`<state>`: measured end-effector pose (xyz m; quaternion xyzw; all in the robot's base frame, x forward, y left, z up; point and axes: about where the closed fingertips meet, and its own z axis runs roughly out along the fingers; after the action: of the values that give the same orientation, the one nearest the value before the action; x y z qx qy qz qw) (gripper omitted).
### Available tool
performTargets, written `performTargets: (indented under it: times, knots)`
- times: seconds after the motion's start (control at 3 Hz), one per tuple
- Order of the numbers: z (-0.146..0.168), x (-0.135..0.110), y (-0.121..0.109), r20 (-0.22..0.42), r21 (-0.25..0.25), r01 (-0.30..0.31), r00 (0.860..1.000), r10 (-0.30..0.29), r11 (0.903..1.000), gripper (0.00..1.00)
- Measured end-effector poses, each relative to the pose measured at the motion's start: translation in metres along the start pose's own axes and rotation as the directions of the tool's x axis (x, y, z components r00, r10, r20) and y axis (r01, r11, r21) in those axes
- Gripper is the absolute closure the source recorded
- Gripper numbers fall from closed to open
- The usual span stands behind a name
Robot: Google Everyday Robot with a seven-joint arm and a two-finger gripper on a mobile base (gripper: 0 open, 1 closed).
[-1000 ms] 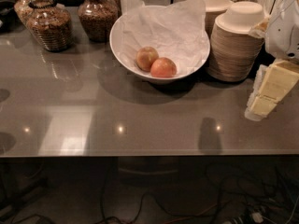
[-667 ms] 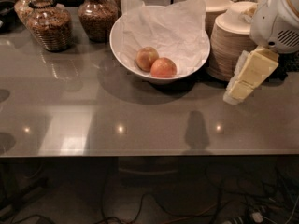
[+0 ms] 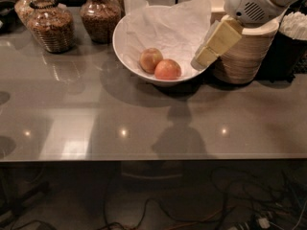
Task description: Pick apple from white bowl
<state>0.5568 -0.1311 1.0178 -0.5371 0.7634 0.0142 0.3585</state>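
Note:
The white bowl (image 3: 125, 56) stands at the back middle of the grey table, lined with crumpled white paper. Two apples lie in it. The orange-red apple (image 3: 168, 70) is at the front right. A paler apple with tan patches (image 3: 150, 60) is just left of and behind it. My gripper (image 3: 205, 57) hangs from the upper right, its cream fingers pointing down-left over the bowl's right rim, a short way right of the orange-red apple. It holds nothing.
Stacked beige disposable bowls (image 3: 244, 56) stand right of the white bowl, behind my gripper. Several glass jars of grains (image 3: 52, 25) (image 3: 100, 13) stand at the back left. A dark holder with white items (image 3: 293, 28) is at the far right.
My gripper has moved left and up from the table's right edge to the white bowl's right rim. The apples have not moved.

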Motion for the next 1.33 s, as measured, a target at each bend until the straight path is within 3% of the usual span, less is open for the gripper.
performTargets:
  times: [0.33,0.67,1.0,1.33]
  knots:
    - [0.027,-0.015,-0.026,0.083,-0.037,-0.074,0.994,0.077,0.9966,0.0]
    - [0.059,-0.025,-0.047,0.16,-0.099,-0.137,0.975,0.152,0.9856,0.0]
    - [0.063,-0.024,-0.05,0.167,-0.105,-0.143,0.973,0.159,0.9842,0.0]
    - [0.064,-0.021,-0.051,0.174,-0.073,-0.138,0.973,0.149,0.9878,0.0]
